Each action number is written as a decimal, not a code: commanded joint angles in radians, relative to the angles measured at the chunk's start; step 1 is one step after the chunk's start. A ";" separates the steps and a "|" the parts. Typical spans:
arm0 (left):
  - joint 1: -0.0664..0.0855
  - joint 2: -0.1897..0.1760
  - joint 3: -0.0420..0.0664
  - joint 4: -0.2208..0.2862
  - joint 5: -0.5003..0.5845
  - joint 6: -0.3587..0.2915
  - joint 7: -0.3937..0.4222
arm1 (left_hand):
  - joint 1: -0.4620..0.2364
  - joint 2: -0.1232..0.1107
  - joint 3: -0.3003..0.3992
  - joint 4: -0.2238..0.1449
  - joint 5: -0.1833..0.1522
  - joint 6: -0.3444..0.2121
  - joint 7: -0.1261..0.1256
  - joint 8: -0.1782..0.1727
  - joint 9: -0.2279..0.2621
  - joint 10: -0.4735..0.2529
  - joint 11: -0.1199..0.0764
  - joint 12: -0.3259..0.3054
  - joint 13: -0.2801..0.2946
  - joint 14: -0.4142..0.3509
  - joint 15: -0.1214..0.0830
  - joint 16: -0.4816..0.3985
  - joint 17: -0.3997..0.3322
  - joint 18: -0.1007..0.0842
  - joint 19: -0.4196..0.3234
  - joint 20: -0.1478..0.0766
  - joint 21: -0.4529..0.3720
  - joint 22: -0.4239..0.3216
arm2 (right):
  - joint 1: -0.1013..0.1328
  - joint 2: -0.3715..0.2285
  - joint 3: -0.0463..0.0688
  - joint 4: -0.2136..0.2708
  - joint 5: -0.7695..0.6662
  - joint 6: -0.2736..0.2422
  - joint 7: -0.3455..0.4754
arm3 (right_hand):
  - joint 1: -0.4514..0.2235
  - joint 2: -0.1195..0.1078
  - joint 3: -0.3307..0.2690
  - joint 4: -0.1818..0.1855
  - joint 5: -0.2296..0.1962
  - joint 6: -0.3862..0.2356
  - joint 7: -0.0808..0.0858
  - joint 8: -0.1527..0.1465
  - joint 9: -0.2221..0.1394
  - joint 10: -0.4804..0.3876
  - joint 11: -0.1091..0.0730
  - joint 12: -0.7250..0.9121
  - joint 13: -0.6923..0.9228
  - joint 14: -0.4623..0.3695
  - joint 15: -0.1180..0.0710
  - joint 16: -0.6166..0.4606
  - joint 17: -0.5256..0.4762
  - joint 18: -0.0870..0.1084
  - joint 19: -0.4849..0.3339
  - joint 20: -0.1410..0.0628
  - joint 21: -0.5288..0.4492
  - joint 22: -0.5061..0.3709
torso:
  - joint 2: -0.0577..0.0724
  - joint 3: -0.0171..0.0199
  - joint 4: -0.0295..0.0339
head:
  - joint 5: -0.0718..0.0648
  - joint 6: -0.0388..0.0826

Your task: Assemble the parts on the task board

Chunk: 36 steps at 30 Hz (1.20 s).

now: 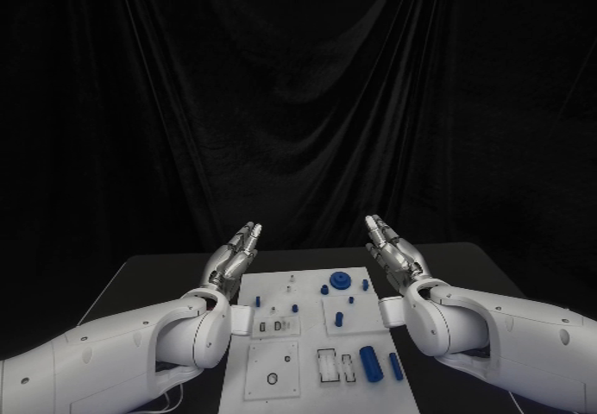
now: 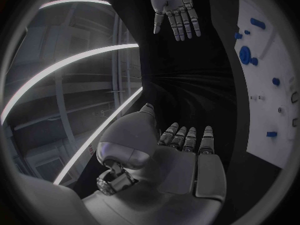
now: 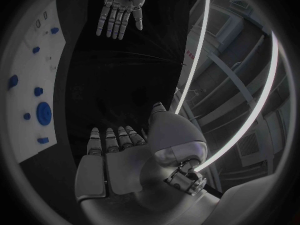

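The white task board [image 1: 280,358] lies in the middle of the black table, with several small blue parts on it. A round blue disc [image 1: 340,279] sits near its far edge, and two long blue cylinders [image 1: 368,360] lie near its front right. My left hand [image 1: 234,253] is raised above the board's far left corner, fingers straight and apart, holding nothing. My right hand [image 1: 391,246] is raised above the far right corner in the same flat pose, also empty. The left wrist view shows the board [image 2: 265,110], the palm [image 2: 181,160] and the right hand [image 2: 176,9].
The black table [image 1: 137,285] extends on both sides of the board. A black curtain hangs behind it. The right wrist view shows the board [image 3: 31,115], the blue disc [image 3: 44,111] and the left hand [image 3: 120,7] across from my palm [image 3: 119,160].
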 commanded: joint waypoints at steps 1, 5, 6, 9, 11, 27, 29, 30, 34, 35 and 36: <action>0.018 0.003 -0.017 -0.008 0.061 0.242 0.095 | 0.056 0.013 -0.011 0.015 0.020 0.015 0.000 0.004 0.002 0.001 0.004 -0.006 -0.002 0.001 0.015 -0.004 -0.001 0.030 -0.001 0.026 -0.006 -0.002 | 0.020 -0.001 -0.019 -0.014 0.078 0.242 -0.033 | 0.051 0.006 -0.013 0.005 0.015 -0.001 0.000 -0.003 -0.002 0.000 0.008 -0.005 -0.001 -0.001 -0.001 -0.004 -0.002 0.013 0.000 0.017 -0.004 -0.027 | 0.000 0.0000 0.0002 | 0.000 0.000; 0.040 0.004 -0.048 -0.019 0.090 0.368 0.132 | 0.062 0.013 -0.011 0.016 0.025 0.019 0.001 0.005 0.003 0.001 0.013 -0.006 -0.002 0.001 0.018 -0.004 -0.001 0.031 -0.001 0.035 -0.006 -0.002 | 0.046 -0.002 -0.053 -0.031 0.117 0.368 -0.045 | 0.058 0.005 -0.011 0.001 0.017 0.000 0.010 -0.003 -0.001 0.000 0.020 -0.005 -0.001 -0.001 0.008 -0.004 -0.002 0.014 0.000 0.025 -0.004 -0.027 | 0.000 0.0000 0.0002 | 0.000 0.000; 0.048 0.005 -0.060 -0.023 0.101 0.417 0.146 | 0.066 0.013 -0.010 0.015 0.029 0.023 0.005 0.005 0.003 0.001 0.015 -0.006 -0.002 0.001 0.021 -0.004 -0.001 0.031 -0.001 0.040 -0.006 -0.002 | 0.056 -0.002 -0.067 -0.038 0.133 0.420 -0.050 | 0.061 0.005 -0.010 0.000 0.019 0.001 0.013 -0.002 -0.001 0.000 0.022 -0.005 -0.001 -0.001 0.011 -0.004 -0.002 0.014 0.000 0.027 -0.004 -0.027 | 0.000 0.0000 0.0002 | 0.000 0.000; 0.060 0.006 -0.076 -0.029 0.118 0.487 0.166 | 0.074 0.013 -0.011 0.015 0.033 0.030 0.012 0.006 0.004 0.001 0.017 -0.006 -0.002 0.001 0.024 -0.004 -0.001 0.032 -0.001 0.045 -0.006 -0.002 | 0.072 -0.002 -0.088 -0.049 0.157 0.500 -0.057 | 0.065 0.005 -0.008 -0.001 0.021 0.003 0.018 -0.001 0.000 0.000 0.025 -0.005 -0.001 -0.001 0.017 -0.004 -0.002 0.014 0.000 0.030 -0.004 -0.027 | 0.000 0.0000 0.0002 | 0.000 0.000; 0.066 0.006 -0.086 -0.032 0.127 0.526 0.178 | 0.078 0.012 -0.011 0.015 0.034 0.035 0.015 0.007 0.005 0.001 0.020 -0.006 -0.002 0.001 0.025 -0.004 -0.001 0.032 -0.001 0.047 -0.006 -0.002 | 0.082 -0.003 -0.101 -0.055 0.172 0.547 -0.061 | 0.068 0.005 -0.007 -0.002 0.023 0.005 0.022 0.000 0.001 0.000 0.028 -0.005 -0.001 -0.001 0.023 -0.004 -0.002 0.014 0.000 0.033 -0.004 -0.027 | 0.000 0.0000 0.0002 | 0.000 0.000; 0.080 -0.039 -0.108 -0.051 -0.105 0.593 0.314 | 0.158 0.011 -0.004 0.014 0.082 0.126 -0.025 0.019 0.016 0.073 0.106 0.045 0.021 0.017 0.088 0.009 0.007 0.033 0.035 0.088 0.027 0.022 | 0.114 -0.104 -0.135 -0.024 0.125 0.784 -0.033 | 0.100 0.001 -0.007 -0.015 0.038 0.059 0.051 0.041 0.016 0.000 0.095 -0.005 -0.001 -0.001 0.132 -0.004 -0.002 0.013 0.004 0.132 0.000 -0.024 | 0.044 -0.0097 -0.0036 | -0.031 -0.253; 0.080 -0.052 -0.108 -0.037 -0.120 0.582 0.323 | 0.188 0.007 0.001 0.012 0.116 0.146 -0.012 0.023 0.018 0.085 0.115 0.064 0.024 0.031 0.098 0.018 0.013 0.033 0.047 0.095 0.035 0.026 | 0.122 -0.113 -0.135 -0.016 0.124 0.787 -0.029 | 0.109 -0.001 -0.009 -0.018 0.042 0.083 0.069 0.059 0.021 0.001 0.114 0.000 0.001 -0.001 0.154 -0.004 -0.001 0.016 0.020 0.160 0.014 -0.015 | 0.053 -0.0111 0.0015 | -0.032 -0.267; 0.080 -0.057 -0.108 -0.032 -0.125 0.579 0.326 | 0.211 0.005 0.002 0.010 0.136 0.159 -0.005 0.024 0.020 0.089 0.116 0.076 0.026 0.043 0.105 0.025 0.017 0.033 0.060 0.103 0.044 0.031 | 0.125 -0.116 -0.135 -0.014 0.123 0.788 -0.028 | 0.115 -0.001 -0.011 -0.019 0.045 0.097 0.068 0.069 0.025 0.005 0.139 0.015 0.006 0.008 0.171 0.010 0.006 0.017 0.039 0.176 0.027 -0.007 | 0.055 -0.0111 0.0033 | -0.032 -0.273; 0.080 -0.078 -0.108 -0.013 -0.139 0.569 0.335 | 0.255 0.002 0.008 -0.002 0.182 0.182 0.016 0.027 0.022 0.096 0.120 0.099 0.028 0.061 0.117 0.034 0.023 0.034 0.084 0.117 0.060 0.038 | 0.137 -0.126 -0.135 -0.004 0.123 0.794 -0.031 | 0.132 -0.005 -0.016 -0.022 0.048 0.121 0.067 0.088 0.030 0.017 0.167 0.053 0.015 0.036 0.186 0.037 0.018 0.017 0.084 0.193 0.053 0.005 | 0.064 -0.0127 0.0100 | -0.031 -0.292; 0.080 -0.086 -0.108 -0.007 -0.141 0.567 0.337 | 0.272 0.001 0.012 -0.007 0.198 0.203 0.036 0.031 0.025 0.096 0.114 0.106 0.029 0.067 0.121 0.037 0.025 0.034 0.092 0.121 0.065 0.040 | 0.140 -0.130 -0.135 -0.002 0.122 0.794 -0.032 | 0.136 -0.005 -0.017 -0.022 0.050 0.131 0.072 0.096 0.032 0.019 0.171 0.062 0.017 0.042 0.187 0.043 0.020 0.017 0.094 0.193 0.058 0.007 | 0.066 -0.0128 0.0101 | -0.029 -0.301; 0.080 -0.092 -0.108 -0.002 -0.142 0.565 0.338 | 0.277 0.001 0.013 -0.008 0.202 0.212 0.044 0.032 0.026 0.096 0.112 0.109 0.029 0.068 0.121 0.037 0.025 0.034 0.094 0.121 0.066 0.040 | 0.143 -0.132 -0.135 0.000 0.122 0.795 -0.033 | 0.140 -0.005 -0.017 -0.024 0.052 0.138 0.076 0.102 0.033 0.020 0.172 0.069 0.018 0.048 0.188 0.047 0.021 0.016 0.101 0.194 0.062 0.008 | 0.069 -0.0134 0.0109 | -0.028 -0.305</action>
